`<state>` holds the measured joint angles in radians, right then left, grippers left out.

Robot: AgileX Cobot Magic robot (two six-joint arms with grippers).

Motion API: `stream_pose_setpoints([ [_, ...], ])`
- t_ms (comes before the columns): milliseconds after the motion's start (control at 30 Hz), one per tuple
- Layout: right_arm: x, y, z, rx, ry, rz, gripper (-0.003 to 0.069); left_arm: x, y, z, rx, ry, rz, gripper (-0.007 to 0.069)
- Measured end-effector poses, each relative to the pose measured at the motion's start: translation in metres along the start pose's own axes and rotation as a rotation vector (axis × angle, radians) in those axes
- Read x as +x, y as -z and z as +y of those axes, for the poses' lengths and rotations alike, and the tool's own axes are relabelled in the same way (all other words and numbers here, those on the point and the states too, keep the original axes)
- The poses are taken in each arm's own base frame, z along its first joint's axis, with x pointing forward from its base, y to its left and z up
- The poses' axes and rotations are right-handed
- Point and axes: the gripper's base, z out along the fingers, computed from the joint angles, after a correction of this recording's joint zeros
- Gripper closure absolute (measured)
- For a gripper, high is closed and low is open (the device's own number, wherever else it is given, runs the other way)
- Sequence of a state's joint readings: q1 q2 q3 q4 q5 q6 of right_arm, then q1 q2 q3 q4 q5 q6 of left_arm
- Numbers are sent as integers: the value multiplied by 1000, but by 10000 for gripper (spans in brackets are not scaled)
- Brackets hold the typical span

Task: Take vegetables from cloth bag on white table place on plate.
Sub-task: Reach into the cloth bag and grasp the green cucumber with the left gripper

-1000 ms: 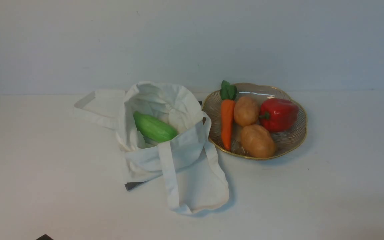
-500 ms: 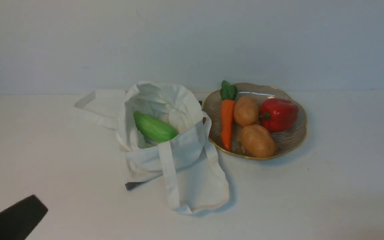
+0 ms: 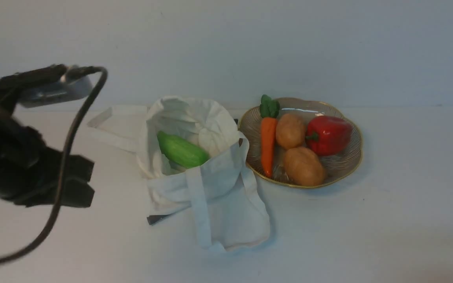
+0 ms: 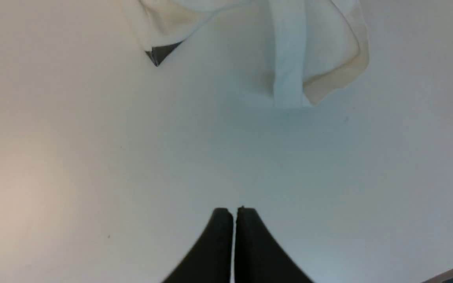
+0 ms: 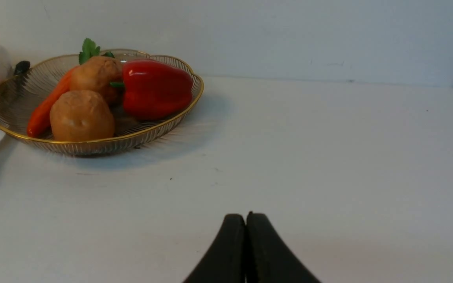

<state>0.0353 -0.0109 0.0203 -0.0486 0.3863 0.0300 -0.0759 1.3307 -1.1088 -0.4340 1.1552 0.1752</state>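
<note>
Green oblong toy vegetable [image 3: 182, 150] lies in the off-white cloth bag [image 3: 226, 212], at nine o'clock from the gold-rimmed ribbed glass plate [image 3: 340, 166] on the white tabletop [image 3: 387, 228]. Left fingers [image 4: 216, 247] and right fingers [image 5: 232, 247] are pressed together.

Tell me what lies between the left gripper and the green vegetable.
Front view: bare white table, then the cloth bag's fabric wall around the green vegetable.
</note>
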Motion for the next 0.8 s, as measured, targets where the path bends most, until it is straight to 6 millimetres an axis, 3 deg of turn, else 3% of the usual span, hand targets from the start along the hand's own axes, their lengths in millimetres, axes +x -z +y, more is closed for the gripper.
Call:
stream_pose_setpoints([
  [100,0,0,0,0,0,0,673,-19,-12,1,-2,-9,28,625],
  [167,0,0,0,0,0,0,673,-51,-39,-7,-29,-74,83,610],
  [367,0,0,0,0,0,0,673,-88,-82,-25,-136,-81,133,560],
  [500,0,0,0,0,0,0,673,-115,-130,-34,-263,-53,178,459],
  [633,0,0,0,0,0,0,673,-132,-161,-42,-331,-41,174,339],
  [800,0,0,0,0,0,0,673,-145,-180,-53,-369,49,87,204],
])
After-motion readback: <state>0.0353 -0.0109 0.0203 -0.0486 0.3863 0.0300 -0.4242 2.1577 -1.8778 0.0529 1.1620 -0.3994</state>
